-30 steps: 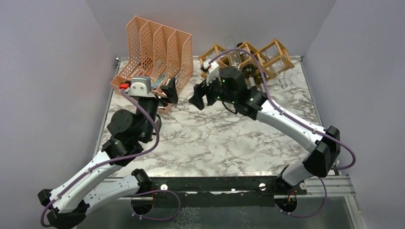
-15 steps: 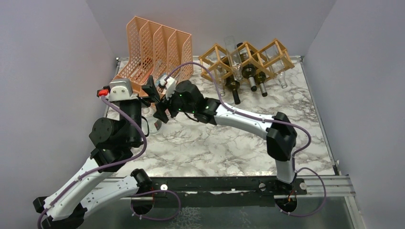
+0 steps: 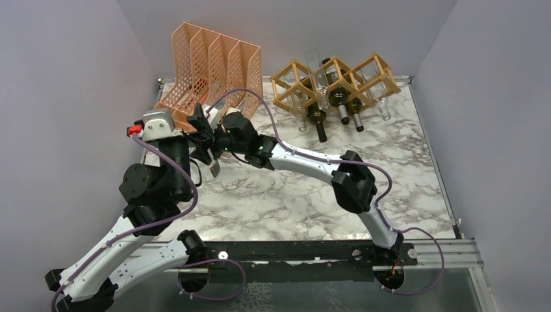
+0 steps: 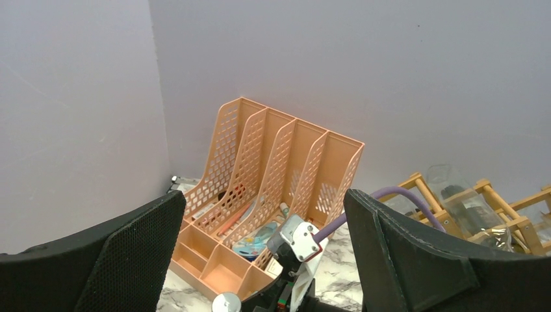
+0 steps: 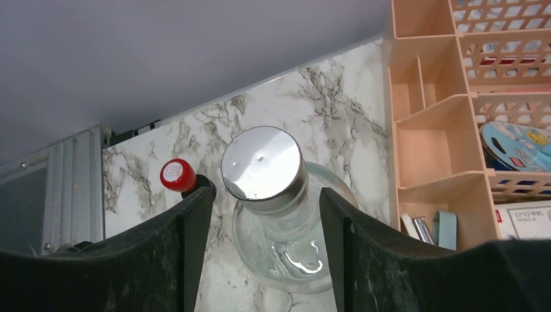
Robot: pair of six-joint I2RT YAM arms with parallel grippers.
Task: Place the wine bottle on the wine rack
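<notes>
An upright clear glass bottle is straddled by the right gripper beside the file organizer. Its jaws are parted, not yet clamped.

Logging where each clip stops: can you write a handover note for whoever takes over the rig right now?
Left tool: wide open, empty, facing the peach plastic mesh file organizer.
Right tool: open, straddling the silver cap of the clear glass bottle; slim gaps on each side, no grip seen.
Bottle: upright on the white marble table, beside the organizer's front trays.
Light wooden lattice wine rack: at the far edge, holding dark glass bottles.
Done: reach. Left: grasp.
</notes>
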